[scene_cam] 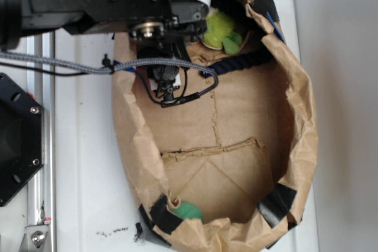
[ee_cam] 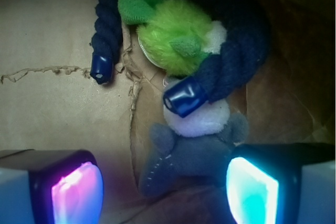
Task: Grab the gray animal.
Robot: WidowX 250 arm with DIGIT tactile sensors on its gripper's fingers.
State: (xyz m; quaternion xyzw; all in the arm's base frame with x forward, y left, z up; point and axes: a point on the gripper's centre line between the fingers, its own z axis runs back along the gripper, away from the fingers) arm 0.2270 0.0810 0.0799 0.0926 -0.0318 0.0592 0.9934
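My end effector (ee_cam: 165, 184) is released, fingers spread wide. The gray animal (ee_cam: 191, 148) lies between and just ahead of my fingers, offset toward the right-hand one, its head pointing away from me under the navy rope (ee_cam: 220, 72).

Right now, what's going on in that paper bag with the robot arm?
The robot arm is reaching into a brown paper bag to grab a gray plush animal. In the wrist view the open gripper hovers over the toy, its fingers on either side and not yet closed on it. A yellow-green fuzzy toy lies just beyond, with a dark navy rope curled around it; one rope end rests on the gray animal's whitish face.
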